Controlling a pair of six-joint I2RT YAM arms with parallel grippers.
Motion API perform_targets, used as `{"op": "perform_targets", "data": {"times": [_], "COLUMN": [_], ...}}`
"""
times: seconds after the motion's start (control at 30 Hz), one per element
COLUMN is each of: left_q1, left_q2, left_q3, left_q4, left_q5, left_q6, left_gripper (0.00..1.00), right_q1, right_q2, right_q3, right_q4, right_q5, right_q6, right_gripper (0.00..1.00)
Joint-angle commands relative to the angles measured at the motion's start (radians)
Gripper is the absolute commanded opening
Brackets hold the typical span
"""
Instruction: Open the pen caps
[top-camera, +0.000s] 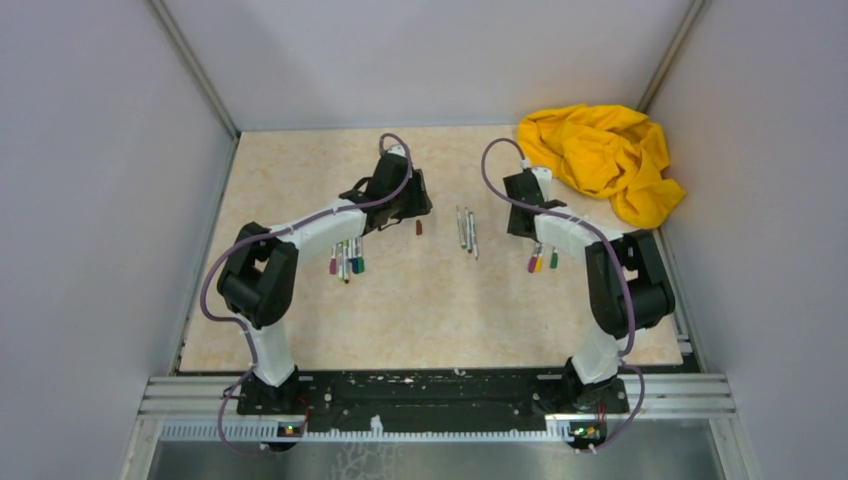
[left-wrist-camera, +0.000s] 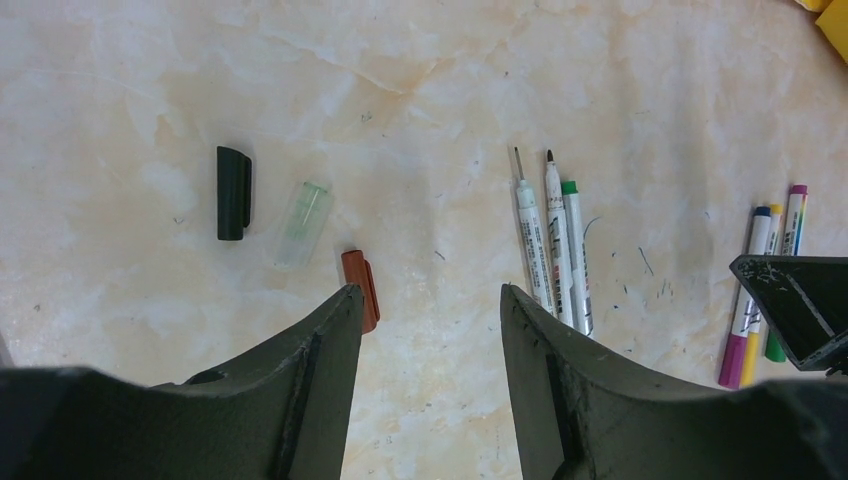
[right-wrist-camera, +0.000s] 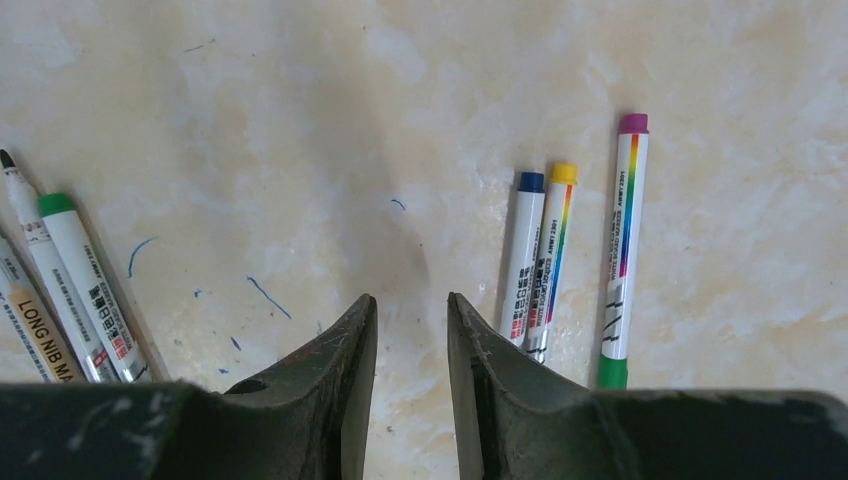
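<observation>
**Both grippers empty**

Left gripper (left-wrist-camera: 430, 292) spread wide, holding nothing. Red-brown cap (left-wrist-camera: 361, 288) lies at its frame-left fingertip, lower end visible. Clear cap (left-wrist-camera: 303, 223) and black cap (left-wrist-camera: 233, 192) sit left of centre. Right gripper (right-wrist-camera: 411, 298) narrowly parted, empty. Three pens (right-wrist-camera: 548, 260) lower right, bottom ends cut off.

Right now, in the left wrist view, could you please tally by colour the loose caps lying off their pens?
Black cap: 1
Clear greenish cap: 1
Red-brown cap: 1
Total: 3 loose caps
</observation>
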Motion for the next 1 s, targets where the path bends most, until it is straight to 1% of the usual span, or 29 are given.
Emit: {"op": "perform_targets", "data": {"times": [0.0, 0.33, 0.97], "left_q1": [-0.006, -0.009, -0.009], "left_q2": [-0.048, -0.043, -0.035], "left_q3": [-0.010, -0.022, -0.029], "left_q4": [0.033, 0.042, 0.051], "left_q5": [0.010, 0.015, 0.018], "left_q6": [0.016, 0.012, 0.008], "left_gripper": [0.59, 0.59, 0.59], "right_q1": [-0.025, -0.077, -0.120], "right_q2": [-0.042, -0.052, 0.019], "right_q3": [-0.010, -0.043, -0.057], "right_q4": [0.010, 0.026, 0.064], "right_q5": [0.024, 0.016, -0.040], "right_q6": [0.015, 0.018, 0.019], "right_gripper": [0.31, 0.31, 0.31]}}
